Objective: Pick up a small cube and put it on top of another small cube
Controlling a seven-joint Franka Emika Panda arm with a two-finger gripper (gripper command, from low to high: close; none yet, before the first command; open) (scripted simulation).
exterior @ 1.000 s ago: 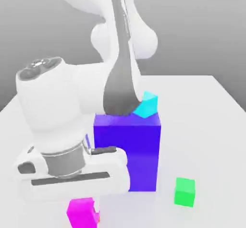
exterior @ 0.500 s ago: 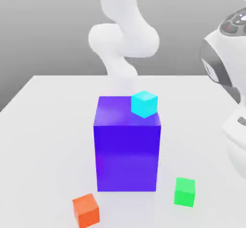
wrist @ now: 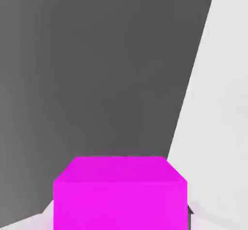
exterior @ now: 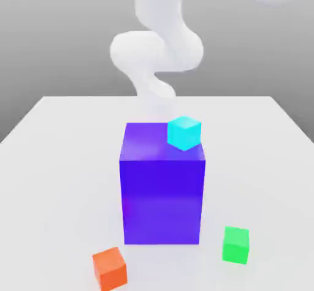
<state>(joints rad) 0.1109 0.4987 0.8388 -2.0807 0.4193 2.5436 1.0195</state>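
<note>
Since half second ago my wrist swung off to the right out of exterior view; only arm (exterior: 160, 51) behind blue block (exterior: 162, 188) remains. Magenta cube (wrist: 120, 192) sits close under hand camera, likely clamped in my claw and lifted for carry, though fingers themselves unclear. Green cube (exterior: 236, 244) rests on table (exterior: 55, 161) just beside blue block, toward exterior view's right, top free for stacking

I can read no text, label, brand, number or sign anywhere I look, though my hand view sits perhaps too close to be sure.
</note>
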